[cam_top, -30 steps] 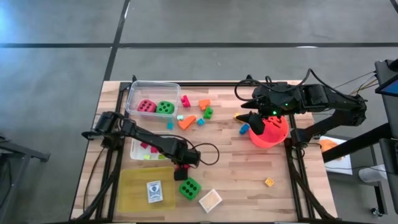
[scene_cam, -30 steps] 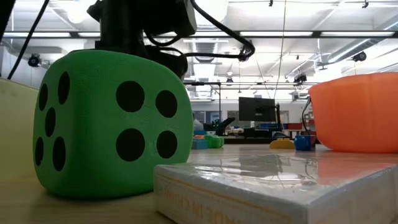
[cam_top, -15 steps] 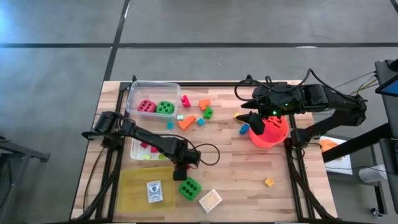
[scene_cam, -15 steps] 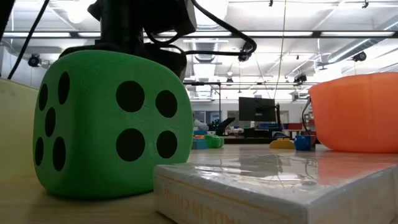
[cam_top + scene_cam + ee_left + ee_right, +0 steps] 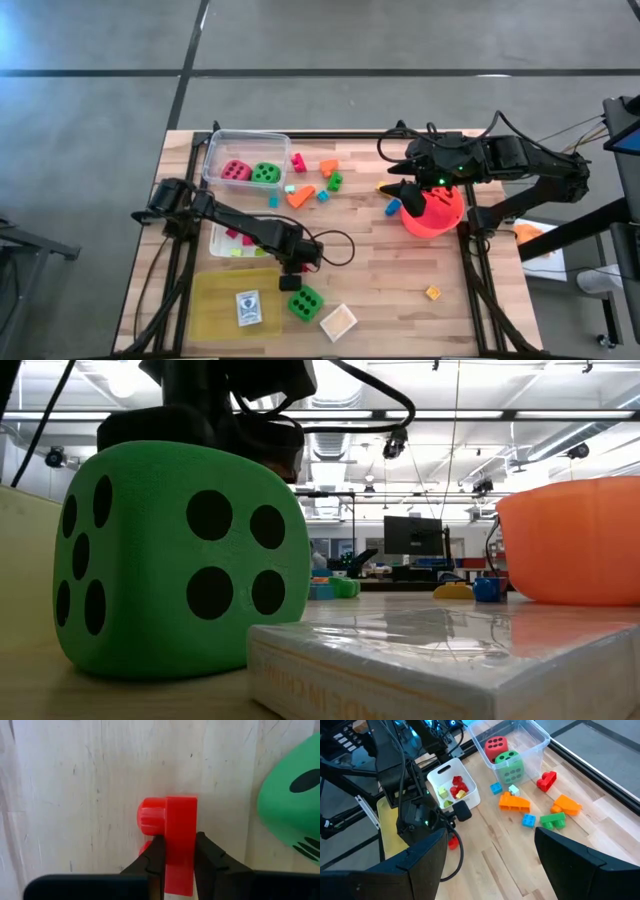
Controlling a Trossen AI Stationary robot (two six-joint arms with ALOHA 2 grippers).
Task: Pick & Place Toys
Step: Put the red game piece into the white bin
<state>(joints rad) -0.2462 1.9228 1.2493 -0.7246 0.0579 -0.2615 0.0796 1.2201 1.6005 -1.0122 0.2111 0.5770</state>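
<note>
My left gripper [image 5: 290, 282] stands over the near middle of the table, pointing down, shut on a small red block [image 5: 175, 832]. Just nearer than it, a green die [image 5: 305, 300] with black dots rests on the wood; it fills the low view [image 5: 180, 560]. My right gripper [image 5: 398, 182] hangs open and holding nothing over the left rim of the red-orange bucket [image 5: 432, 210]. Loose orange, green, pink and blue blocks [image 5: 318, 182] lie at the far middle, and a small yellow block [image 5: 433, 293] at the near right. My left gripper pinches the red block between its two fingers [image 5: 156, 856], one on each flat side [image 5: 186, 851]. The fingers come from above, pointing down. A round stud [image 5: 151, 816] sticks out of the block's side beyond the fingertips. Whether the block is clear of the wood I cannot tell.
A clear tub [image 5: 247, 158] at the far left holds a pink and a green die. A small white tub [image 5: 232, 240] holds blocks. A yellow tray [image 5: 222, 310] with a card [image 5: 247, 307] lies near left, and a flat box [image 5: 338, 321] lies beside the green die.
My left gripper has shut on the red block beside the green die, keeping its place over the table. The die and my right arm have stayed where they were.
</note>
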